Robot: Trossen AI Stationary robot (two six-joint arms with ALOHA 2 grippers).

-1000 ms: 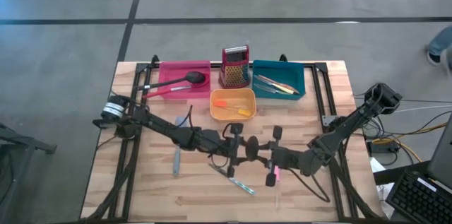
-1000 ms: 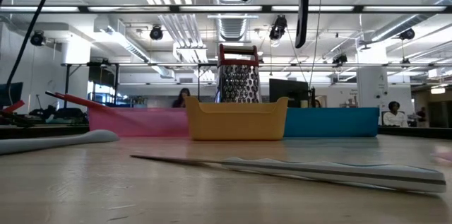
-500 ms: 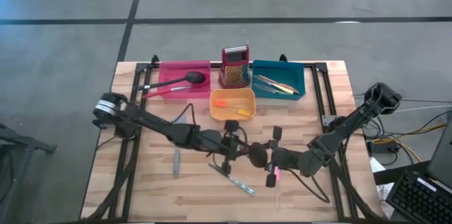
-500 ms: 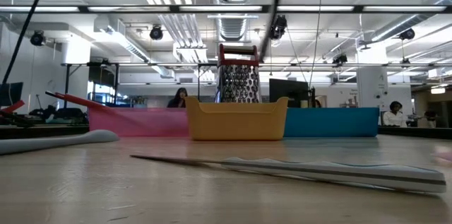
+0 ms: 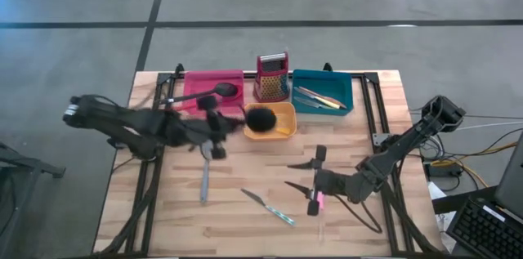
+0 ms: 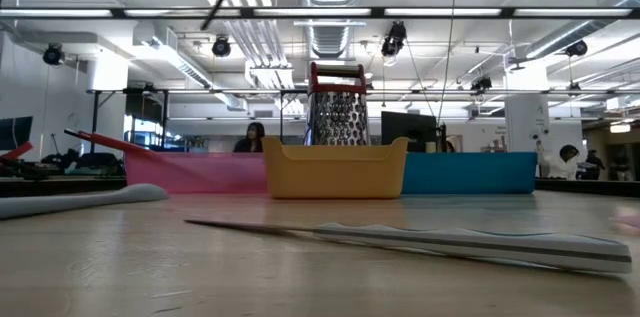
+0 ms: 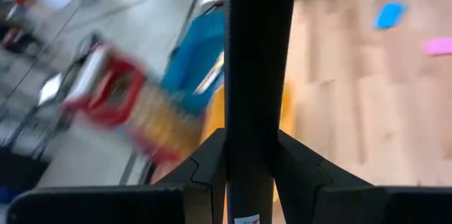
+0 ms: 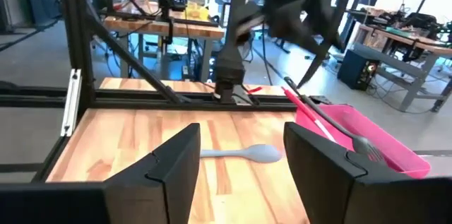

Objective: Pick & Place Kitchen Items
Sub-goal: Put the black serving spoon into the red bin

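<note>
Over the orange tray [image 5: 288, 113], the left gripper [image 5: 214, 125] is clamped narrow on a round black object [image 5: 260, 118], which hangs above the tray's left half.

The pink tray [image 5: 200, 83] already has the long utensils, so that's prob. the drop spot. To do it well:
- Keep the grip firm and the object level.
- Line it up w/ the tray's long side.
- Lower it until it is inside the walls before letting go.
- Stay clear of the red grater [image 5: 273, 77] just beside.

The right gripper [image 5: 299, 175] waits near the table's middle w/ fingers spread wide and nothing between them.

A grey spoon [image 5: 203, 185] and a slim knife [image 5: 268, 207] lie loose on the wood.

Hard to read: the left arm is smeared in the high view, so the exact grip point on the object is unclear. The wrist view shows only a black strip. The low view doesn't show the left gripper at all.
</note>
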